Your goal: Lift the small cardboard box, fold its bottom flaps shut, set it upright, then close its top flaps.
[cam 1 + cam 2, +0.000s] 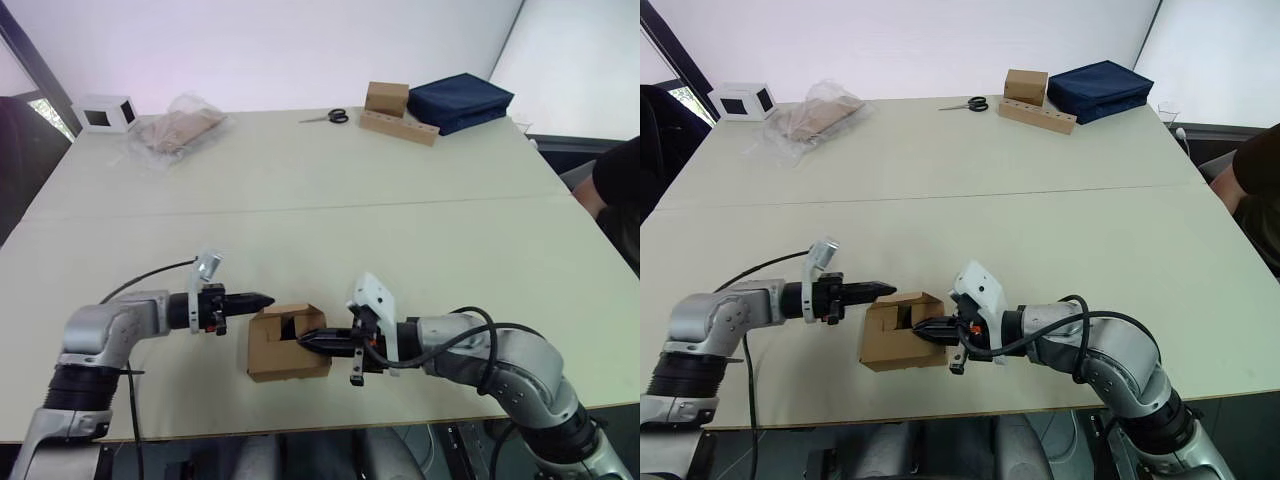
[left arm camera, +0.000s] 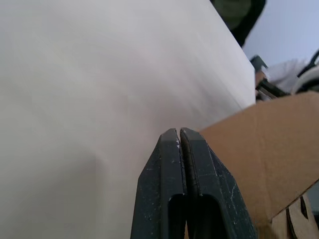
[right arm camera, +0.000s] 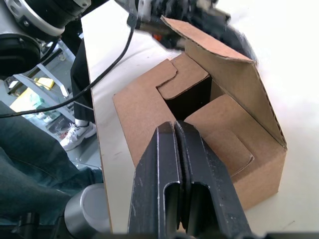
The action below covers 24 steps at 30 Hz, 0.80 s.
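Matt brown corrugated small cardboard box, smooth matt table (pale), crinkled glossy plastic bag

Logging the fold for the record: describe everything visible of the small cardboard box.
The small cardboard box is plain brown corrugated card, unprinted, resting a little in from the table's near edge between both grippers. Its end facing the right gripper has flaps partly folded in around a dark gap, one flap raised. The left gripper sits at its far top corner.

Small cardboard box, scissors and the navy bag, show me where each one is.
small cardboard box (image 1: 285,352): left eye view, front wall.
scissors (image 1: 327,117): left eye view, near the handles.
navy bag (image 1: 458,100): left eye view, top face.
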Motion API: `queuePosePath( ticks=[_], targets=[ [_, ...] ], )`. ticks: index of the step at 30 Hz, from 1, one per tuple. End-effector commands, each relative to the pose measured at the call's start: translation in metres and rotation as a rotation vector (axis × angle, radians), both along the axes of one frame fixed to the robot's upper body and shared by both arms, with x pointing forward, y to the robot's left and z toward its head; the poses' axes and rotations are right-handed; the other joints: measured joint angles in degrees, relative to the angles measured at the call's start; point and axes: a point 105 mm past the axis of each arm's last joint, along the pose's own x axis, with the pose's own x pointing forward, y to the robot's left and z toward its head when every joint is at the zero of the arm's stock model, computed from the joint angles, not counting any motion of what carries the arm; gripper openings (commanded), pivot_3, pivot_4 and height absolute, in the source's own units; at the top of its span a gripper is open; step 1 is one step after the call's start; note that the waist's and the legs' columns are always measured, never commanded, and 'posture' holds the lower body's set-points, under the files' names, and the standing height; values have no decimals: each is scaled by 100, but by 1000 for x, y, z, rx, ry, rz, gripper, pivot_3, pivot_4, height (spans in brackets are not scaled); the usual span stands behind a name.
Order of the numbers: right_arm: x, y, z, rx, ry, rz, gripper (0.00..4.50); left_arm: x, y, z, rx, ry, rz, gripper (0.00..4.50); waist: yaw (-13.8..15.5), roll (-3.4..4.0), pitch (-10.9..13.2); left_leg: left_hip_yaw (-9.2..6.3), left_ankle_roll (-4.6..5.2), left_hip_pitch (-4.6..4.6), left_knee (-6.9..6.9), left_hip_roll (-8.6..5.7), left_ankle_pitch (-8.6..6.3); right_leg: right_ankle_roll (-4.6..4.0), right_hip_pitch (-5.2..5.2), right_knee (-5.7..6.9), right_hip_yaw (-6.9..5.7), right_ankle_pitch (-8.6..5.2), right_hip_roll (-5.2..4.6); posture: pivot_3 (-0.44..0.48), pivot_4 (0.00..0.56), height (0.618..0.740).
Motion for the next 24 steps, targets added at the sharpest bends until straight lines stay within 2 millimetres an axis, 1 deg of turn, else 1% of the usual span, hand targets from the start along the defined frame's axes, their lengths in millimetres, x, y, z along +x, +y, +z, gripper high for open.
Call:
queuePosePath(
  ticks=[1, 3, 4, 5, 8, 11, 12, 15, 16, 17, 20, 24],
  targets=[
    [-3, 0, 7, 25, -38, 17, 0, -6, 22, 32, 19, -108, 70, 44, -5, 0, 0, 0, 0, 0, -1, 0, 0, 0, -1, 0, 0, 0, 0, 0, 150, 740],
    [-3, -1, 7, 28, -40, 18, 0, -18, 26, 43, 18, -125, 80, 44, -3, 0, 0, 2, 0, 0, -2, 0, 0, 0, 0, -2, 1, 0, -3, 0, 150, 740],
    [-2, -1, 7, 29, -41, 19, 0, -26, 25, 46, 19, -125, 73, 44, -3, 0, 0, 2, 0, 0, -2, 0, 0, 0, 0, -2, 1, 0, -3, 0, 150, 740],
    [-2, -1, 8, 33, -42, 20, 0, -37, 22, 46, 29, -117, 44, 44, -4, 0, 0, 3, 0, 0, -2, 0, 0, 0, 0, -3, 1, 0, -5, 0, 150, 740],
    [-1, 1, 8, 40, -45, 27, 0, -64, 10, 41, 60, -82, -24, 44, 9, 1, 1, 5, 0, 0, -3, 1, 0, 0, 2, -4, 2, 0, -11, 0, 150, 740],
    [0, 2, 8, 43, -46, 36, 0, -81, 1, 32, 86, -70, -39, 44, 22, 0, 0, 2, -4, 2, -2, 0, 2, 0, 5, -3, -1, 0, -11, 0, 150, 740],
    [1, 2, 8, 42, -47, 38, 0, -82, -2, 31, 99, -94, -23, 44, 22, 1, 0, 3, -4, 3, -2, 0, 2, 0, 6, -4, -1, 0, -11, 0, 150, 740],
    [2, 2, 8, 41, -45, 45, 0, -80, -9, 47, 52, -246, 43, 44, 44, 0, 0, 3, -4, 3, -2, 0, 2, 0, 6, -4, -1, 0, -11, 0, 150, 740],
    [3, 2, 8, 41, -44, 48, 0, -83, -12, 48, 51, -259, 35, 44, 45, -2, -1, 2, -4, 3, -2, 0, 2, 0, 6, -4, -1, 0, -11, 0, 150, 740],
    [3, 3, 8, 42, -43, 50, 0, -87, -15, 47, 58, -259, 19, 44, 43, -2, -1, 3, -4, 3, -2, 0, 2, 0, 7, -4, -1, 0, -12, 0, 150, 740],
    [4, 3, 9, 43, -41, 56, 0, -97, -27, 36, 115, -242, -45, 44, 25, -1, -2, 6, -4, 4, -3, -1, 2, 0, 5, -5, 1, 0, -10, 0, 150, 740],
    [4, 2, 10, 45, -41, 58, 0, -95, -29, 27, 137, -228, -52, 44, 35, 0, -2, 5, -4, 4, -4, -1, 2, -1, 6, -5, 0, 0, -7, 0, 150, 740]
  ],
)
